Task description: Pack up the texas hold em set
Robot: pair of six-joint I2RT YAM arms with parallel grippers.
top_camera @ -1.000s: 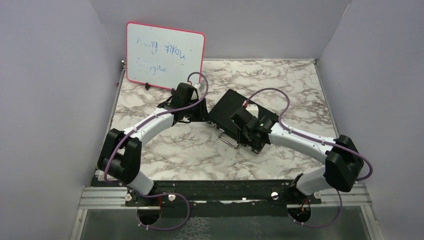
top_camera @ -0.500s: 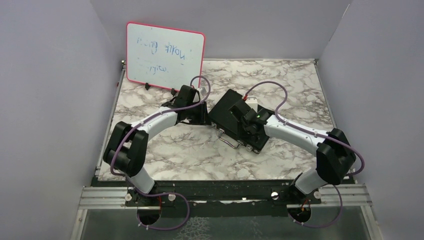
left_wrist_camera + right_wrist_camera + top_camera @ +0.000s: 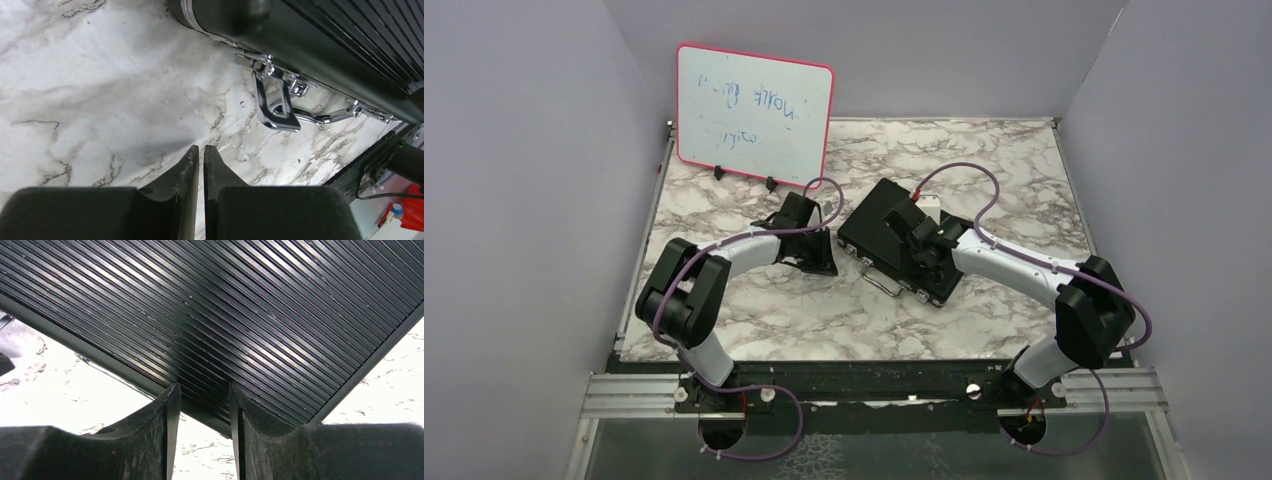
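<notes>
At the far left, the whiteboard [image 3: 754, 105] is standing apart from the work. The left gripper [image 3: 199, 151] is hovering low over the marble table [image 3: 724, 300], its fingers pressed together and holding nothing, just beside the front edge of the case [image 3: 874, 215]. The case is lying closed near the middle of the table, with its chrome handle [image 3: 276, 106] folded down onto the marble. Chips, cards and dice are showing nowhere, so they are probably inside already. The right gripper [image 3: 200, 399] is sitting over the ribbed lid [image 3: 260, 305], its fingers slightly parted with nothing between them.

The step in hand looks like securing the shut case. It is likely going best with the right gripper bearing down flat on the lid, near the front edge, while the left fingertips are pushing the chrome fittings [image 3: 295, 89] home. Pushing sideways is risking a slide across the smooth marble.

The left wrist view is showing the handle and fittings closely; whether they are fastened cannot be told. The overhead view is reducing them to a glint, but is giving both arms' positions. The right wrist view is showing the lid's ribs, the finger gap and some of the marble.
</notes>
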